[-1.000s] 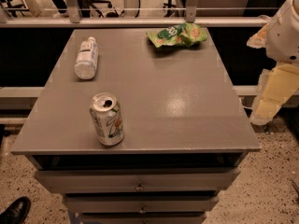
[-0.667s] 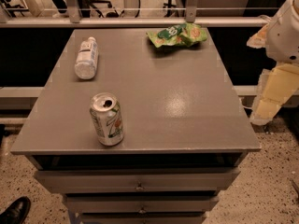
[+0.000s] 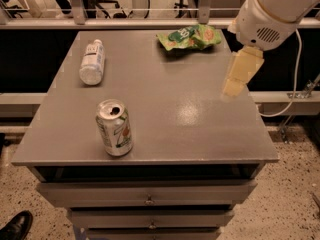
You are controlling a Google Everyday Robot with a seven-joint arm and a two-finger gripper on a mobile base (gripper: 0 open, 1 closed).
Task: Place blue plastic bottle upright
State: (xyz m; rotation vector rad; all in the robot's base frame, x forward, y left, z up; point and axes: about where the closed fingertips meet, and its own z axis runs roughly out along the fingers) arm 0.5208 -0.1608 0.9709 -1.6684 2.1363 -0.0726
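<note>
Gripper: cream-coloured gripper (image 3: 239,76) hangs over the right side of the grey table (image 3: 190,119), holding nothing; clenched or released, I cannot tell.
Bottle: small clear blue plastic bottle (image 3: 92,62) lies on its side, far left.
Can: silver soda can (image 3: 114,128) stands upright, front left.
Bag: crumpled green snack bag (image 3: 190,36), far edge.

Desk (image 3: 200,134): smooth grey top, faint sheen. Blue plastic bottle (image 3: 92,61): clear plastic. Soda can (image 3: 115,129): shiny metal. Snack bag (image 3: 190,36): glossy film. Pincer (image 3: 234,86), over desk's right edge: matt cream plastic.
</note>
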